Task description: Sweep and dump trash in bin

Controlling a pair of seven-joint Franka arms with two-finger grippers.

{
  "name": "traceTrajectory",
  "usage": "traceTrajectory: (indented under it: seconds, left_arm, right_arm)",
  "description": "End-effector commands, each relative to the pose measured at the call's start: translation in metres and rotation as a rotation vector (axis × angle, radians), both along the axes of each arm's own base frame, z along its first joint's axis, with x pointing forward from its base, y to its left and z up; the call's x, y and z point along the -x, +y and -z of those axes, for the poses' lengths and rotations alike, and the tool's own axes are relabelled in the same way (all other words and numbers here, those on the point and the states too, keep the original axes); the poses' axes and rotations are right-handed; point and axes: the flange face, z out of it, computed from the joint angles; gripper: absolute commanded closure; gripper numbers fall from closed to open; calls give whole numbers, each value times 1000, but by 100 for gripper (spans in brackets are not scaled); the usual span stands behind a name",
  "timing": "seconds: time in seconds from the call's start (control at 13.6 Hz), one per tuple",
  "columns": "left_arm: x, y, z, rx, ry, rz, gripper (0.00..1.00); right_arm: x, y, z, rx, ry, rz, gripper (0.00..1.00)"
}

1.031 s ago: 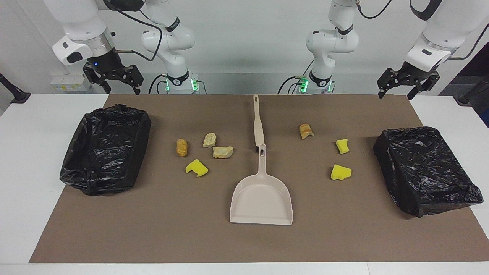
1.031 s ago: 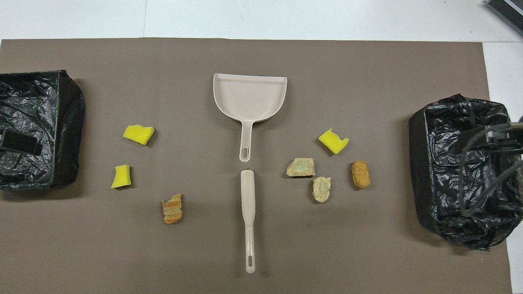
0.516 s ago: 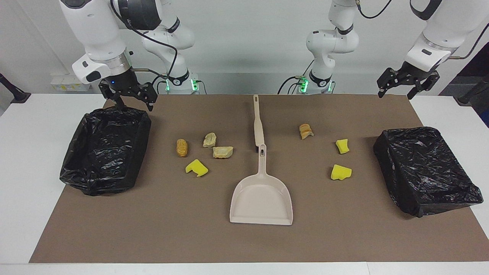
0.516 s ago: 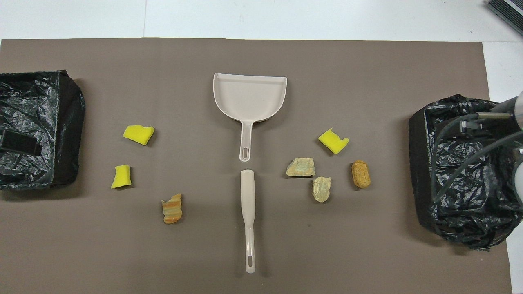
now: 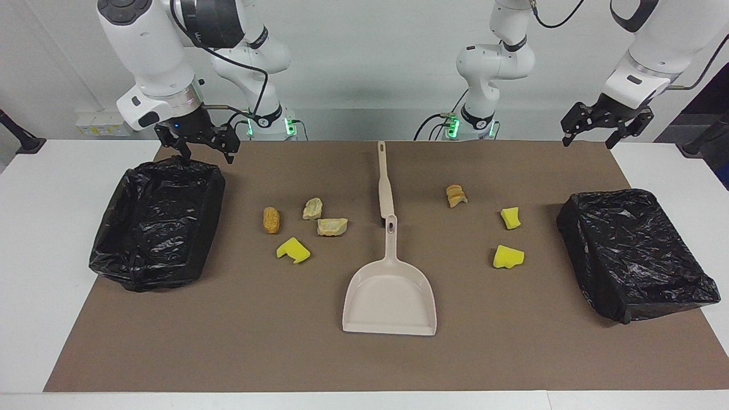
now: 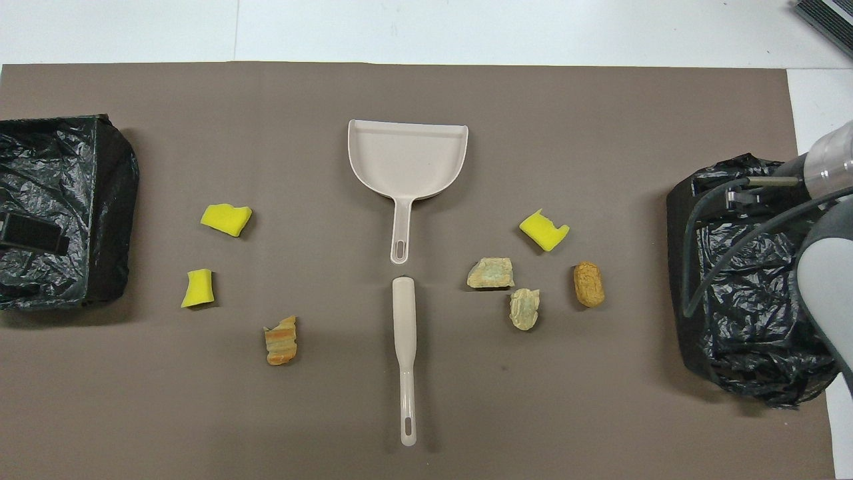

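The right gripper (image 5: 196,147), empty with fingers spread, has swung in over its bin's (image 5: 156,222) mat-edge rim; the left gripper (image 5: 606,128) waits likewise; trash (image 5: 293,250) lies unswept mid-mat beside the dustpan (image 5: 389,299).

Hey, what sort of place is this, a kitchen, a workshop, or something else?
Most likely a robotics lab set up for a cleaning trial. Two white robot arms stand at a white table covered by a brown mat, with staged scraps, a dustpan and black-lined bins laid out neatly.
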Motion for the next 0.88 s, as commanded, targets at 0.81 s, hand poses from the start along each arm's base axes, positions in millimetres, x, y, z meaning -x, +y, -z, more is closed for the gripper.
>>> traceTrajectory:
  seconds: [0.81]
  left_arm:
    - [23,-12,44,56,1,16,0]
  right_arm:
    - [-103,300,174,-235,-126,272,0]
